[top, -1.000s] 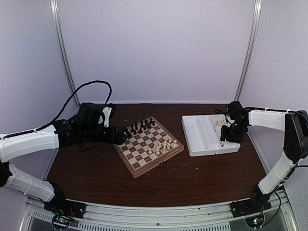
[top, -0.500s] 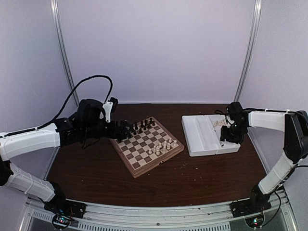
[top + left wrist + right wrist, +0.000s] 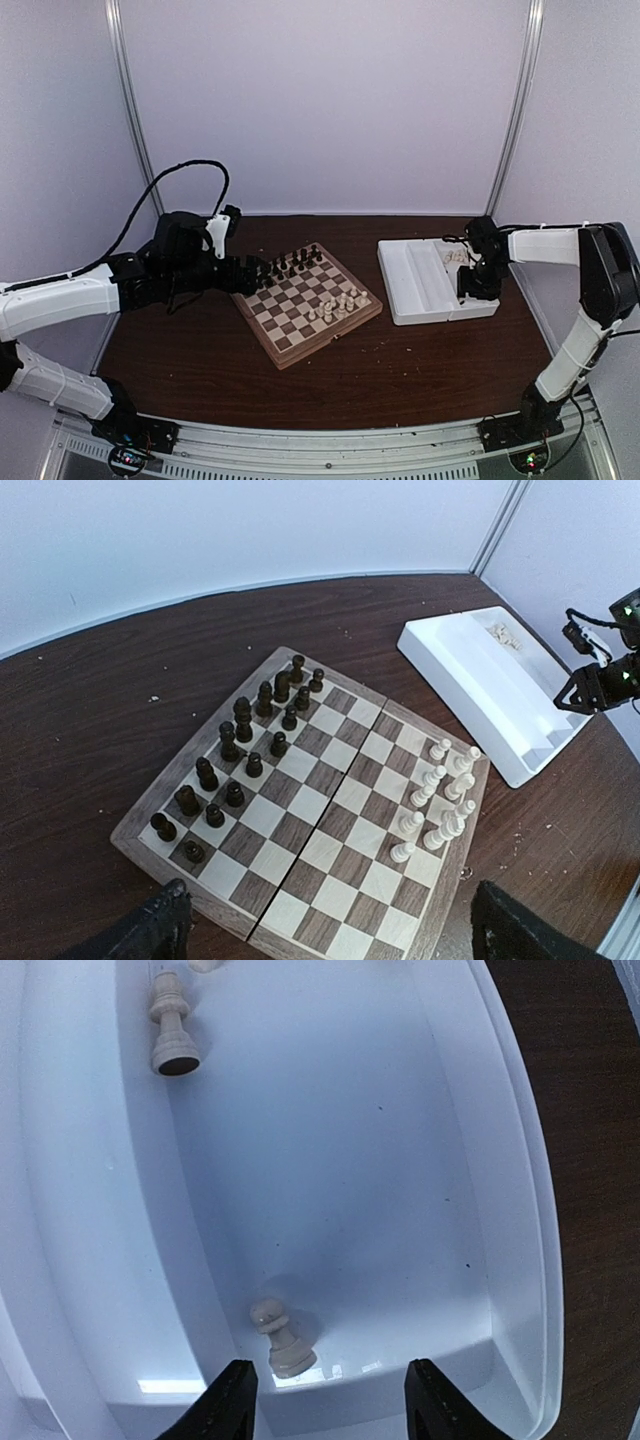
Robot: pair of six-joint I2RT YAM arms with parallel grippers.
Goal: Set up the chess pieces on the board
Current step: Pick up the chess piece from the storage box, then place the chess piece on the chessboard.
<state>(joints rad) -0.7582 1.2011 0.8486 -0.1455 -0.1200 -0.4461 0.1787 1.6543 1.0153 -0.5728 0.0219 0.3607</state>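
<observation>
The right gripper [image 3: 330, 1405] hangs over the white tray [image 3: 520, 1210], fingers parted and empty. One cream pawn [image 3: 280, 1338] sits just ahead of its fingertips, and a second piece [image 3: 170, 1030], perhaps another pawn, lies farther ahead. The left gripper [image 3: 335, 935], spread wide, hovers above the board [image 3: 448, 865], with the cream pieces [image 3: 435, 800] ahead to its right.

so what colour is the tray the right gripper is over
White. The tray shows best in the right wrist view.

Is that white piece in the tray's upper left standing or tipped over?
Tipped over: the white piece lies on its side, its dark underside showing.
</observation>
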